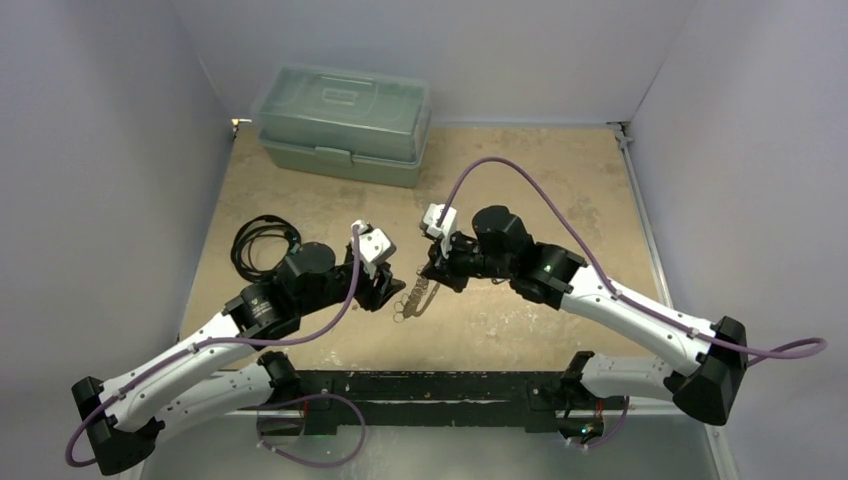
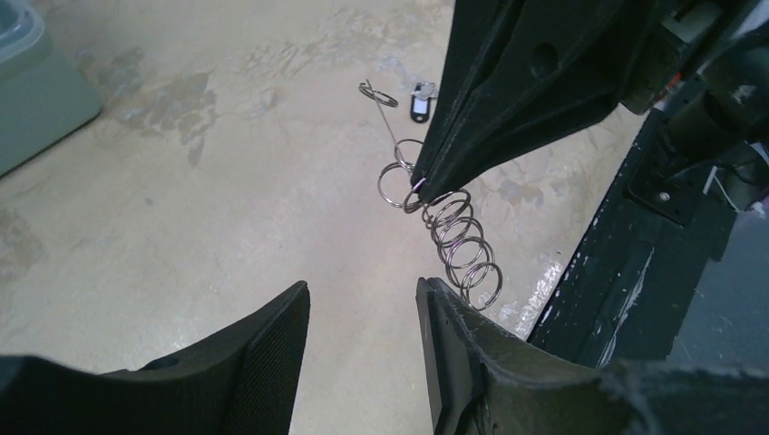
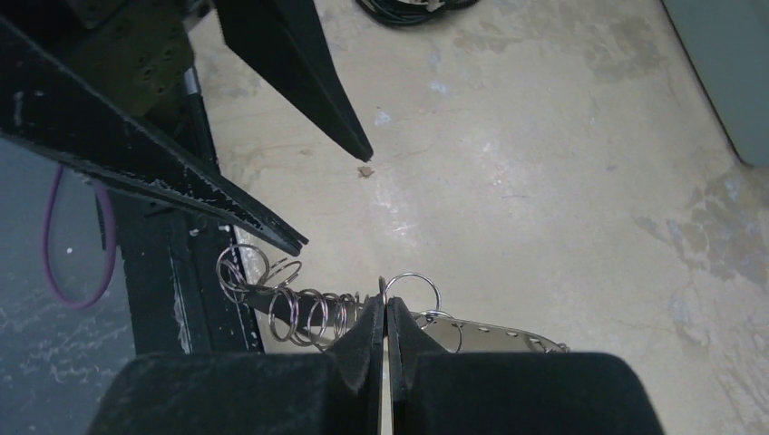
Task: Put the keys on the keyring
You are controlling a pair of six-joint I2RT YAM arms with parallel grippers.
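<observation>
Bimanual key-threading, early stage. The keyring (image 3: 490,337) is lifted well above the centre of the table (image 2: 181,227), between the two arms. It is pinched at mid-length by the right gripper (image 3: 384,313), whose jaws are closed tight on it. In the right wrist view a flat perforated strip of the keyring runs toward 3 o'clock from the pinch, and the cluster of small rings (image 3: 299,308) hangs along it toward 9 o'clock. The long axis is thus roughly level in that view. In the overhead view the same axis runs from about 1 o'clock, at the right fingers, to 7 o'clock, where the free end of the cluster points toward the arm bases. In the left wrist view the cluster trails from 11 to 5 o'clock. The left gripper (image 2: 363,285) is parted to a moderate gap and holds nothing. It faces the ring cluster from the 9 o'clock side of the overhead view, one fingertip just beside the outermost ring; contact cannot be confirmed. One key (image 2: 422,93) with a dark head lies on the table at 12 o'clock in the left wrist view, beyond the right fingers. Whether it is joined to the keyring cannot be told, and no other key is visible. Judged progress: the keyring is secured; picking up and threading the keys appears to remain.
</observation>
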